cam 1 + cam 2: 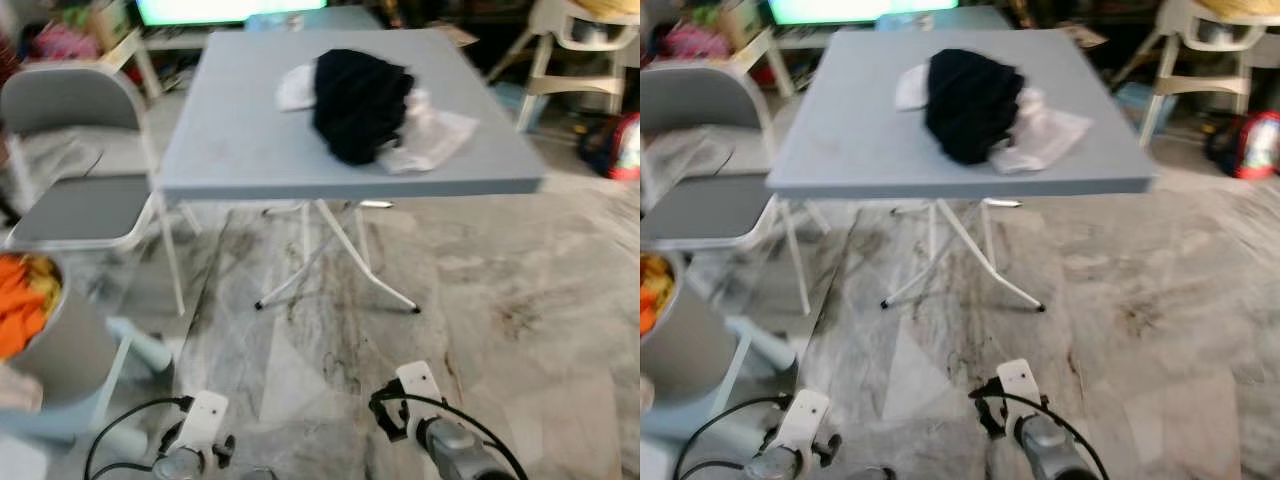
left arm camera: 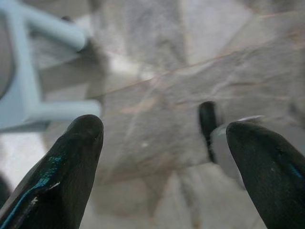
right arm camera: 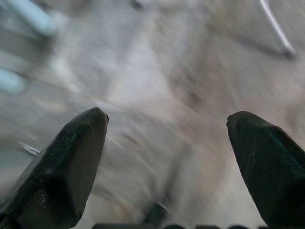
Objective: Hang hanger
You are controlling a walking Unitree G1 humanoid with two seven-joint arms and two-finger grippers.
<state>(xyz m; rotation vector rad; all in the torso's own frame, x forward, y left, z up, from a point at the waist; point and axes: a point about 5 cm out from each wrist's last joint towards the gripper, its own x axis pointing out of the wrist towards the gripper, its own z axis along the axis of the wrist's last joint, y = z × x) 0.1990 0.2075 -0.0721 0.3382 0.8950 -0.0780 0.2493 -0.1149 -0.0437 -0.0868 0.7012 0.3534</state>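
Note:
A pile of black and white clothes (image 1: 365, 105) lies on the middle and near part of a grey-blue folding table (image 1: 240, 150) straight ahead of me. I cannot make out a hanger. Both my arms hang low at the bottom of the eye views, the left arm (image 1: 200, 430) and the right arm (image 1: 440, 435), well short of the table. My left gripper (image 2: 164, 129) is open over the marble floor with nothing between its fingers. My right gripper (image 3: 167, 117) is also open and holds nothing, its view blurred.
A grey folding chair (image 1: 75, 150) stands left of the table. A grey tub with orange contents (image 1: 30, 320) on a pale blue frame (image 2: 28, 71) is close at my lower left. A white high chair (image 1: 580, 50) and a red bag (image 1: 620, 145) sit back right.

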